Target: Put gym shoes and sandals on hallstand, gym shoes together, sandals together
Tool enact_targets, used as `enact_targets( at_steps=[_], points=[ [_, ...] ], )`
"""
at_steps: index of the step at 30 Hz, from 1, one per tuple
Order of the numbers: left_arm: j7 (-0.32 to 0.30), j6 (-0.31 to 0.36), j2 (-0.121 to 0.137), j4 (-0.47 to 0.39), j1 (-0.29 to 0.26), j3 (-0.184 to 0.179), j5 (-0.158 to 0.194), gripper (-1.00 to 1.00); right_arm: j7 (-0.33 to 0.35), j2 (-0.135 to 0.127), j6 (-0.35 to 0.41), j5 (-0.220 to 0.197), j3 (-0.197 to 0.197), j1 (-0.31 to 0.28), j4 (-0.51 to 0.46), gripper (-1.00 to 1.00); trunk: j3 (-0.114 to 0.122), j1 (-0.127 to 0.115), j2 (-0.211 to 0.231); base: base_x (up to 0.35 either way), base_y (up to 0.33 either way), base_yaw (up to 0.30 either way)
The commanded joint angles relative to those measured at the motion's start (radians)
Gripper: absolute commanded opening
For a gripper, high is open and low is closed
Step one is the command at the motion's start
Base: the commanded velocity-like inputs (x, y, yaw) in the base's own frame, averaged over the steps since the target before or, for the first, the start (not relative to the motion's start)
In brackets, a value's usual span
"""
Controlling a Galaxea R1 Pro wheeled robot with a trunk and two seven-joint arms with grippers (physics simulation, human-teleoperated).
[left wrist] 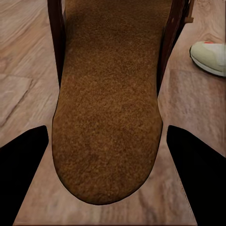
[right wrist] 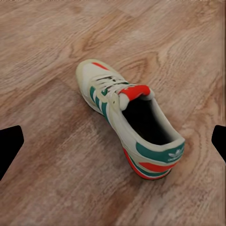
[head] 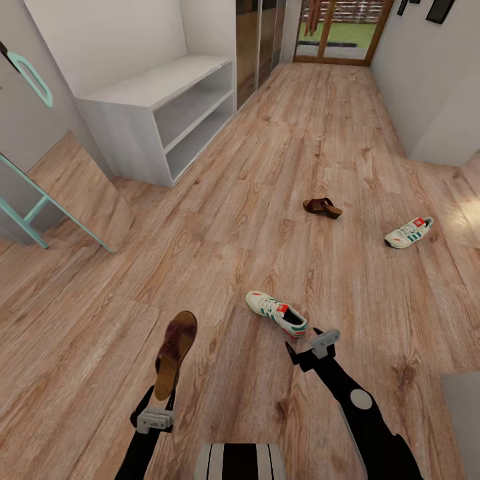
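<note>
The left gripper (head: 162,398) clamps one sandal (head: 177,353) above the corridor floor (head: 280,153). The right gripper (head: 308,345) hangs spread beside the near gym shoe (head: 277,313); the hallstand (head: 163,113) stands far left.

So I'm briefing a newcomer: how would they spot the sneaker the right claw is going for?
Start at the corridor floor just ahead of the robot. By the right claw lies a gym shoe; unlike the far gym shoe, it is the nearer one.
</note>
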Motion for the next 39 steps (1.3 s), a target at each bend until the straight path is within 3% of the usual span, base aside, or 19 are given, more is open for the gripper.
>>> enact_targets(
  at_steps=[1, 19, 26, 39],
  points=[
    [0.000, 0.000, -0.002, -0.008, 0.005, 0.000, 0.000, -1.00, 0.001, 0.000, -0.001, 0.000, -0.002, 0.000, -0.001, 1.00, 0.000, 0.000, 0.000, 0.000, 0.000, 0.000],
    [0.003, 0.000, -0.011, -0.047, 0.056, -0.004, 0.000, -1.00, 0.004, -0.001, -0.005, -0.001, -0.030, 0.003, 0.004, 1.00, 0.013, 0.000, 0.000, 0.000, 0.000, 0.000],
    [0.006, 0.000, -0.016, -0.050, 0.062, -0.003, 0.001, -1.00, 0.006, 0.000, -0.005, -0.002, -0.055, 0.002, 0.008, 1.00, 0.015, 0.000, 0.000, 0.000, 0.000, 0.000],
    [0.007, 0.000, -0.021, -0.050, 0.064, 0.000, 0.003, -1.00, 0.006, 0.003, -0.003, -0.002, -0.063, 0.003, 0.008, 1.00, 0.016, 0.000, 0.000, 0.000, 0.000, 0.000]
  ],
)
